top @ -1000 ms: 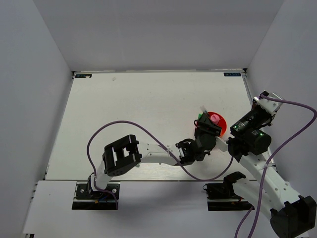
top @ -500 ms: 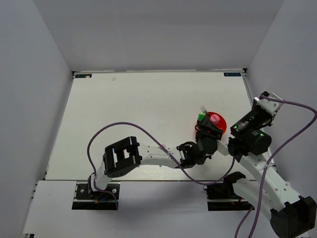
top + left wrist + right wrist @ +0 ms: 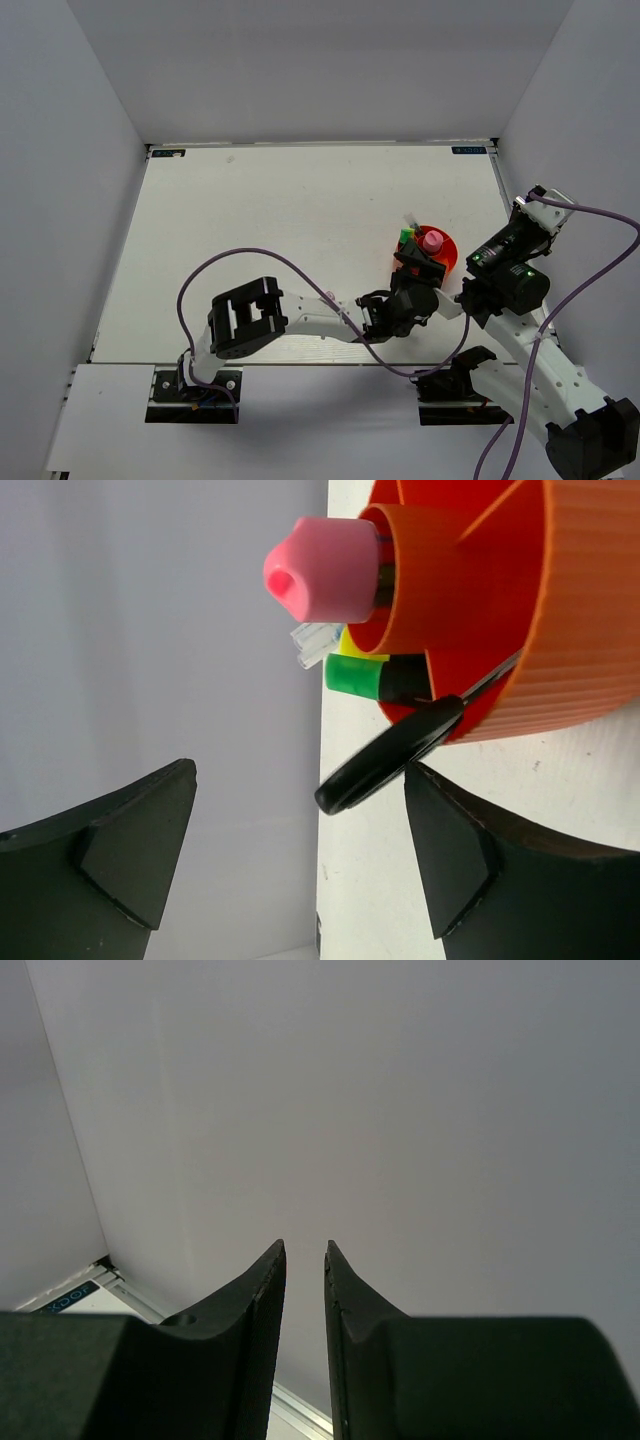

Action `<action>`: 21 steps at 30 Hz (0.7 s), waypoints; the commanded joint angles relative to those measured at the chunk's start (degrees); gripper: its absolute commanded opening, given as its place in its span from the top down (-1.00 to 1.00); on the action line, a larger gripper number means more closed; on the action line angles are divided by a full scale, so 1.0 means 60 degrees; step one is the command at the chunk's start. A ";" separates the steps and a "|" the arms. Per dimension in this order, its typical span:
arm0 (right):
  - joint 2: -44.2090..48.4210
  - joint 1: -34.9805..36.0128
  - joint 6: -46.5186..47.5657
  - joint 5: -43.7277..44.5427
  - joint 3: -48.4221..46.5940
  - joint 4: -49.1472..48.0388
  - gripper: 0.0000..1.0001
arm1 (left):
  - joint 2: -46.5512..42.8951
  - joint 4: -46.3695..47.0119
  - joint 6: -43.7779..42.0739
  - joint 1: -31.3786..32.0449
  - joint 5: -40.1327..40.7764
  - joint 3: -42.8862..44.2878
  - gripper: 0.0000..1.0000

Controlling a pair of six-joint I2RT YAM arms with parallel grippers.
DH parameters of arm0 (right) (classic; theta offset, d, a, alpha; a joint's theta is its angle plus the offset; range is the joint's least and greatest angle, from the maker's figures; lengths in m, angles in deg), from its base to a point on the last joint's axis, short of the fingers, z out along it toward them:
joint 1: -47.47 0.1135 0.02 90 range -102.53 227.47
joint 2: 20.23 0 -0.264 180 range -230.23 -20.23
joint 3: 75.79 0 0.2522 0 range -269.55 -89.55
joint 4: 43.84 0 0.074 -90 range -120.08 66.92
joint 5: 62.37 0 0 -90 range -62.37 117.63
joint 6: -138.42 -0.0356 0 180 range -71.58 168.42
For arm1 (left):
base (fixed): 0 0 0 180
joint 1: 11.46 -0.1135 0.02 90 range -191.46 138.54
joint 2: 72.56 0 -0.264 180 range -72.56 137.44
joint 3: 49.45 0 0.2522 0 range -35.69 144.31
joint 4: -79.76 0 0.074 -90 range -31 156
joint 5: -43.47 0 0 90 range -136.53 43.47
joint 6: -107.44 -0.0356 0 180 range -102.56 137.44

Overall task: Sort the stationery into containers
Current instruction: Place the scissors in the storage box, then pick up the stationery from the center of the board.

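The orange cup (image 3: pixel 446 256) stands at the table's right side and holds the stationery. In the left wrist view the cup (image 3: pixel 570 610) contains the pink-capped bottle (image 3: pixel 320 570), a green-capped marker (image 3: pixel 358 676), a yellow cap (image 3: pixel 350 644) and a clear pen (image 3: pixel 312 642). The black scissors handle (image 3: pixel 390 755) sticks out over the rim. My left gripper (image 3: pixel 418 268) is open and empty just in front of the cup; it also shows in the left wrist view (image 3: pixel 300 850). My right gripper (image 3: pixel 538 202) is raised by the right wall with its jaws nearly together and empty; it also shows in the right wrist view (image 3: pixel 305 1250).
The right wall (image 3: pixel 400 1110) is close in front of my right gripper. The table's right edge rail (image 3: pixel 500 190) runs beside the cup. The left arm's purple cable (image 3: pixel 250 250) loops over the table.
My left gripper has drawn back from the cup toward the near edge, open. The right arm has barely moved.
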 commanded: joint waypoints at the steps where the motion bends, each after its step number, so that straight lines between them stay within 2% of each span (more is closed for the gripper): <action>1: 0.0119 -0.0039 -0.0249 0.0025 0.0069 -0.2502 0.49 | -0.0535 -0.0132 0.0257 0.0189 0.0081 -0.0128 -0.91; 4: 0.0133 -0.0053 -0.0264 0.0025 0.0098 -0.2502 0.49 | -0.0709 -0.0249 0.0403 0.0247 0.0096 -0.0274 -0.98; 21: 0.0089 -0.0039 -0.0307 -0.0034 0.0113 -0.2516 0.49 | -0.1589 0.0204 0.0375 0.0584 0.0462 -0.1227 -0.98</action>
